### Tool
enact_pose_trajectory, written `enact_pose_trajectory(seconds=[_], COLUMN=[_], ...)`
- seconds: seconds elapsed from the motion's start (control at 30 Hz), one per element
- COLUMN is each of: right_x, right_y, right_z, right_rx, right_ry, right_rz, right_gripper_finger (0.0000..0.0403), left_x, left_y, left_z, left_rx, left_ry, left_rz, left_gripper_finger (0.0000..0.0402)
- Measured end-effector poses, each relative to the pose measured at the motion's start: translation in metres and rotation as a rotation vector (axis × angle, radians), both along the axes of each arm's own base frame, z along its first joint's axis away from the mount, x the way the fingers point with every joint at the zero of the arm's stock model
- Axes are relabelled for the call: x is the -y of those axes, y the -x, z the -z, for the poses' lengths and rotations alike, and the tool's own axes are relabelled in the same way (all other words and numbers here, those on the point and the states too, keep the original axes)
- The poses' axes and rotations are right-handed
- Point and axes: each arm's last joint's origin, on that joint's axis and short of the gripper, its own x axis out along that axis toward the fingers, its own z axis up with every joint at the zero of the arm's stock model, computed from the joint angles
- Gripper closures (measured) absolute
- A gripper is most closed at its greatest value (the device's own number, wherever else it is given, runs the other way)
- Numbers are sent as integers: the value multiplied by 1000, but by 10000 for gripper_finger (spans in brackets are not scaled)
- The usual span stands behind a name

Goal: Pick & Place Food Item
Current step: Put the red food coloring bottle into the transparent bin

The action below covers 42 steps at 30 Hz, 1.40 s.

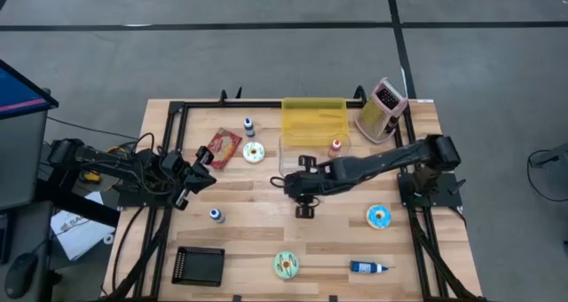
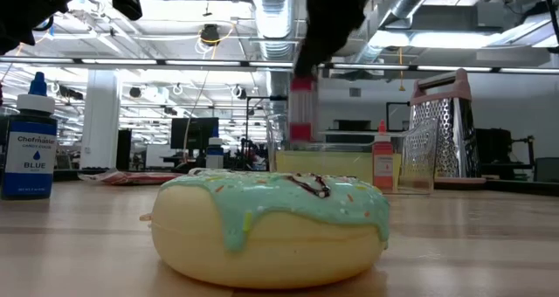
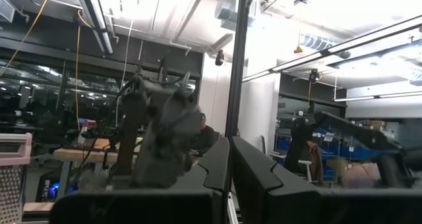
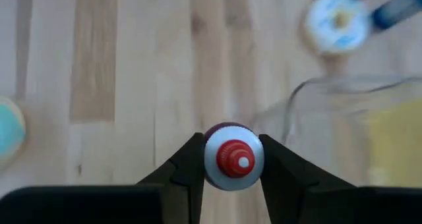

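Pale wooden planks form the table (image 1: 266, 240), framed by black rails and set on a grey floor. A small bottle with a red cap (image 4: 234, 163) is clamped between the two dark fingers of the right gripper (image 4: 231, 168), held above the boards near the table's middle; in the low view the same bottle (image 2: 301, 109) is seen hanging clear of the surface under the dark arm. In the high view the right gripper (image 1: 302, 188) is seen reaching in from the right side of the table, just near of a clear container (image 1: 306, 151).

Inside that container a second red-capped bottle (image 1: 335, 147) is set, and behind it a yellow bin (image 1: 313, 117) is found at the far edge, with a box grater (image 1: 383, 108) tilted at the far right. A white-iced doughnut (image 1: 254, 152) and a red packet (image 1: 223, 147) lie left of the bin, with a blue-capped bottle (image 1: 249, 124) just beyond them. A blue-iced doughnut (image 1: 380, 216) is placed to the right, a green-iced doughnut (image 1: 286, 265) near the front edge, a blue tube (image 1: 368, 267) to its right, and a black tray (image 1: 198, 266) to its left. Another small bottle (image 1: 216, 215) stands left of centre.

The left gripper (image 1: 202, 173) is parked at the left side, its fingers (image 3: 264, 184) pressed together and raised towards the room.
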Motion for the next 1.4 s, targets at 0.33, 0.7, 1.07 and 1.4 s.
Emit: enact_pose_trajectory(seconds=[0.33, 0.7, 1.07, 1.4], right_x=[50, 129, 141, 155], right_y=[45, 103, 82, 82], right_z=[-38, 0, 39, 41], right_rx=[78, 215, 82, 94], right_ry=[149, -84, -127, -153], right_rz=[235, 538, 468, 490], right_gripper_finger=[300, 300, 300, 300], left_x=[0, 0, 0, 0], left_y=[-2, -2, -2, -2], left_z=[2, 1, 1, 1], left_rx=[-18, -14, -13, -13], left_ry=[0, 5, 3, 2], left_rz=[2, 3, 2, 2], left_gripper_finger=[390, 390, 390, 390])
